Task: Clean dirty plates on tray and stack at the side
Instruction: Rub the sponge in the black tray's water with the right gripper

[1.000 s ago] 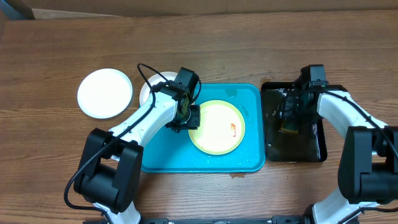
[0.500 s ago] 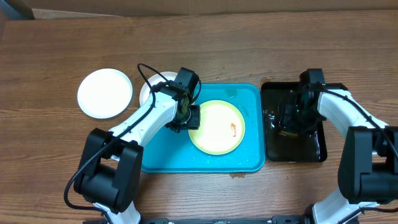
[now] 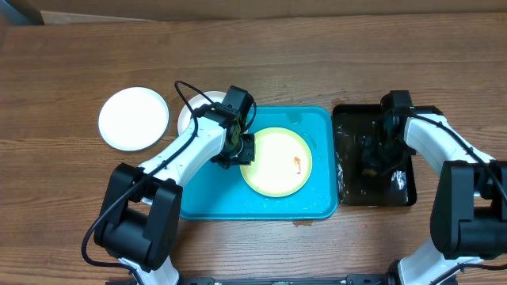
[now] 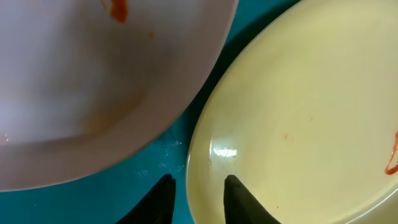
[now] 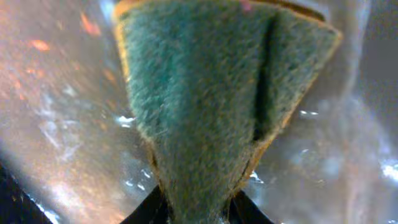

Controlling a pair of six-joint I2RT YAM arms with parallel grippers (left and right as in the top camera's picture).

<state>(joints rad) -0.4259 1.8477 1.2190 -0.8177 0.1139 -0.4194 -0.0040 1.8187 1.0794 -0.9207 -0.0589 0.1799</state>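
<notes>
We can read no txt, label, brand, no. or sign in any view. Surfaces we checked: pale yellow plate (image 3: pixel 269 170), white plates (image 3: pixel 133 118), tray (image 3: pixel 317 127), black tray (image 3: pixel 348 190), green sponge (image 5: pixel 211 106), worktop (image 3: pixel 317 55). All plain, no legible print.

Robotics lab bench, clearly. Left arm (image 3: pixel 188 152) and right arm (image 3: pixel 434 138), 2 white-and-black machines, rooted at the near edge of a wood-grain table (image 3: pixel 317 55). Turquoise tray (image 3: pixel 214 198) and wet black tray (image 3: pixel 348 170) set out on it.
</notes>
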